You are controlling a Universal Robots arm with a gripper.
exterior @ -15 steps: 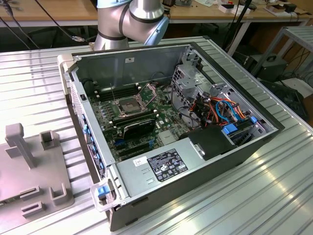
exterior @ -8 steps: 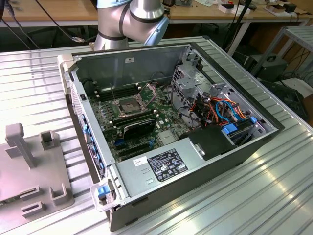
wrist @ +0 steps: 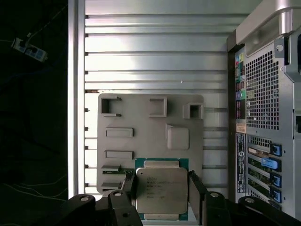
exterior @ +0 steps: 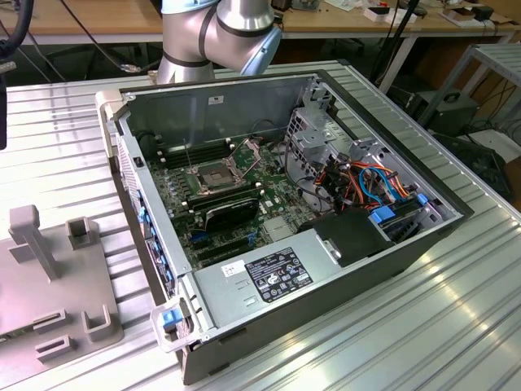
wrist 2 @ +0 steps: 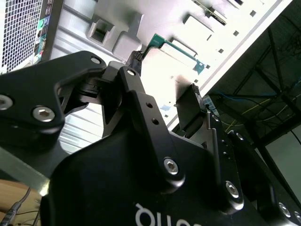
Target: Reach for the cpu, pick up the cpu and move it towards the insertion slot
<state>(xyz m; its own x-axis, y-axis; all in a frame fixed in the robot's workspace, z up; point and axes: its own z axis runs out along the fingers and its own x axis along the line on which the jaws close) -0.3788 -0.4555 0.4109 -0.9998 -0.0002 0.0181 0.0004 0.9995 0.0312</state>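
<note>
- The black two-fingered gripper [wrist: 162, 192] is clamped on the cpu [wrist: 161, 184], a thin, pale silvery-grey square plate on a green board. Its black fingers [wrist: 195, 193] press against two opposite edges.
- In the second wrist view the green board's edge shows between the two fingertips, clear of the surface beyond it.
- The cpu lies flat, its silvery lid facing the first wrist view's camera. It is close to square, so no long axis stands out. Its edges run parallel to the edges of the plate under it and to the table's slats.
- It hangs above one end of a flat pale grey fixture plate [wrist: 146, 141] with raised blocks and shallow rectangular pockets. It looks much larger than the plate's square pocket, so it sits well above the plate.
- The plate rests on a ribbed aluminium table [wrist: 155, 61], just beside the perforated rear panel of a grey metal computer case [wrist: 263, 94].
- In the exterior view the plate lies at the exterior view's left, and the case stands open beside it.
- The insertion slot [exterior: 209, 177], a square socket with a shiny metal frame and dark centre, sits on the green motherboard inside the case, well apart from the cpu.
- The silver-and-blue robot arm [exterior: 216, 32] rises behind the case.
</note>
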